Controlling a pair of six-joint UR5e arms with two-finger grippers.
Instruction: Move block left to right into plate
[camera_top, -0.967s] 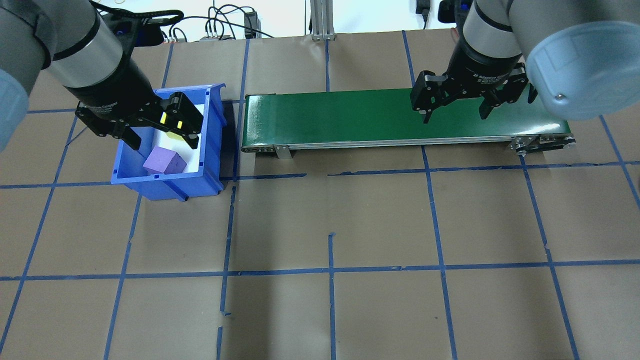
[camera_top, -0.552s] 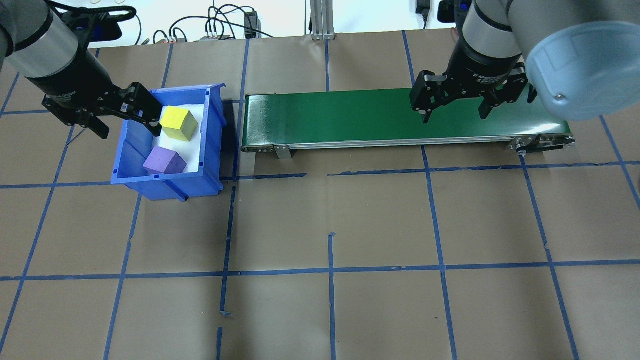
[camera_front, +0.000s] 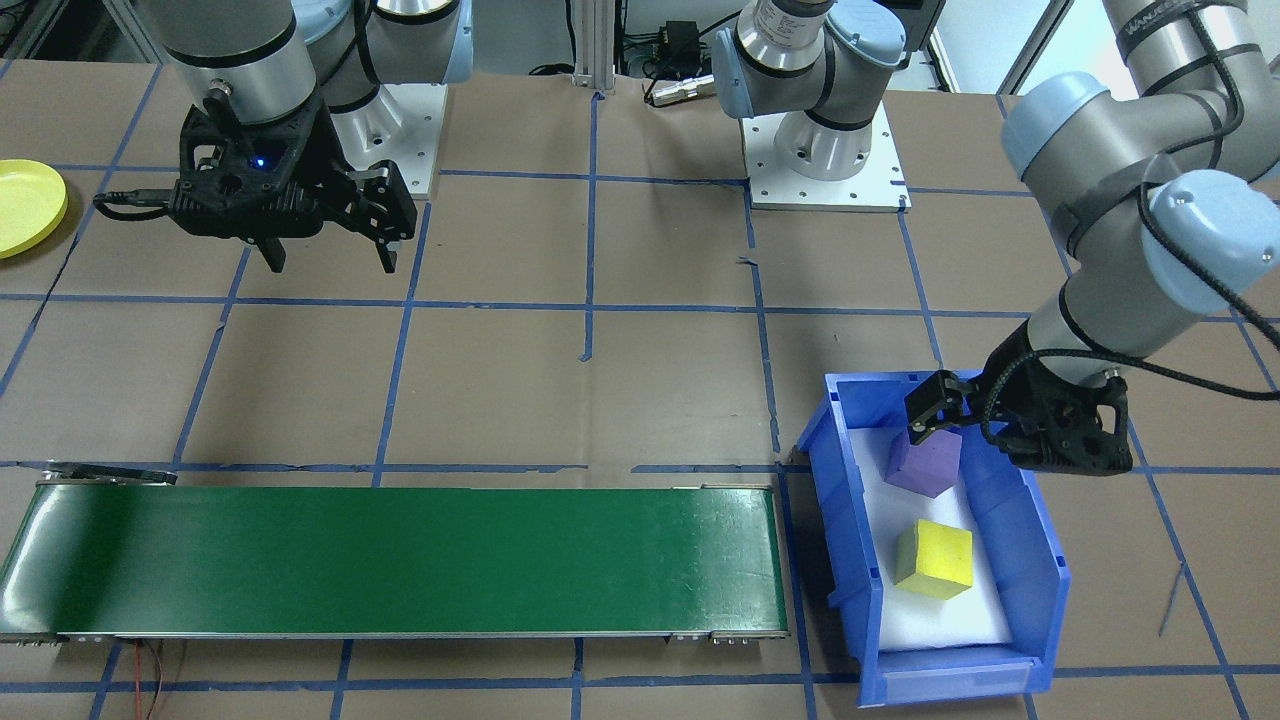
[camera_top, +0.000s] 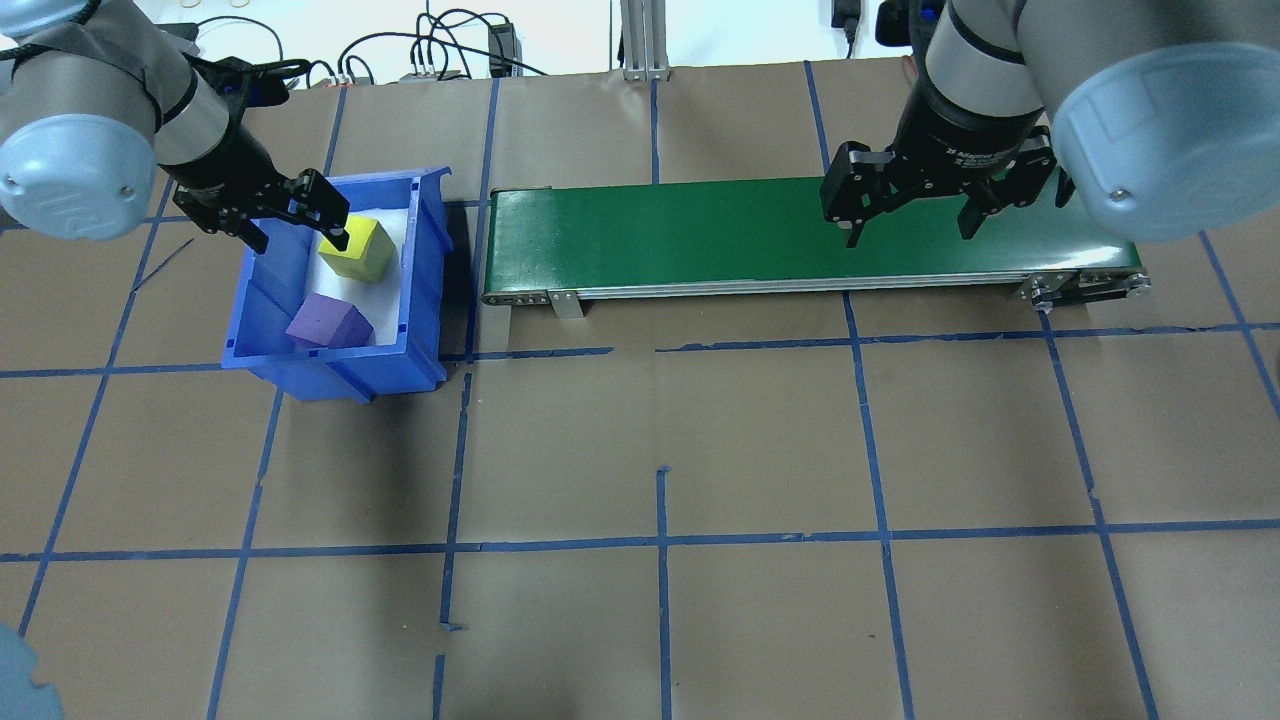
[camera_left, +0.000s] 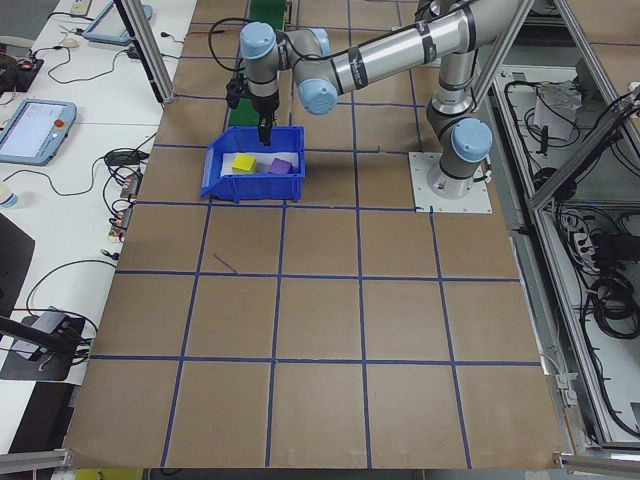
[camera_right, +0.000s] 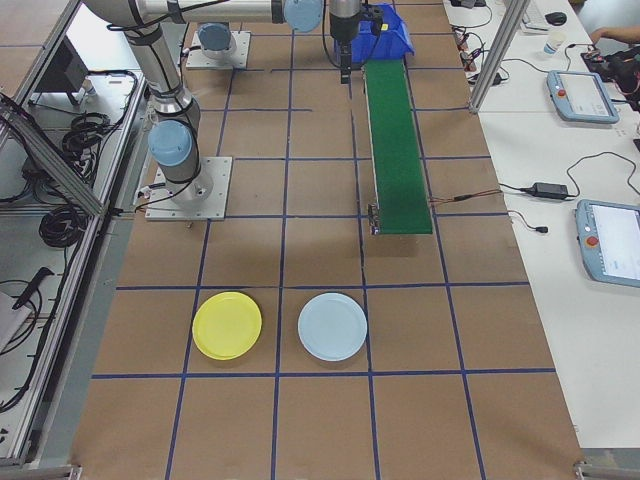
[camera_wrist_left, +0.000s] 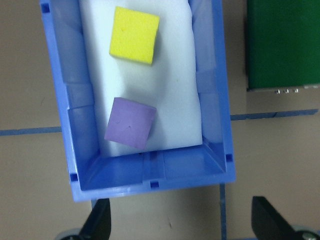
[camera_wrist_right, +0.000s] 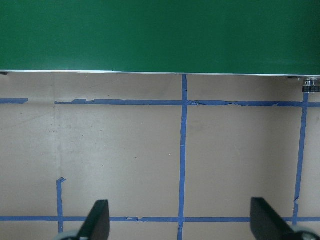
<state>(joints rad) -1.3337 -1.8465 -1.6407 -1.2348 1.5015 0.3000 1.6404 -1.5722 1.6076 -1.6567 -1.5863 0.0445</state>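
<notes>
Barely begun, you'll note: yellow block (camera_top: 357, 249) and purple block (camera_top: 329, 324) both lay in the blue bin (camera_top: 420, 300). Left gripper (camera_top: 293, 218) hung spread above them; right gripper (camera_top: 908, 210) spread over the table beside the conveyor (camera_top: 700, 235). Yellow plate (camera_front: 25, 205) sat bare.

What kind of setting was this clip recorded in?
Most likely a robotics lab test cell: a paper-covered table gridded with blue tape, a small green conveyor belt, and teach pendants with loose cables on a side bench.
</notes>
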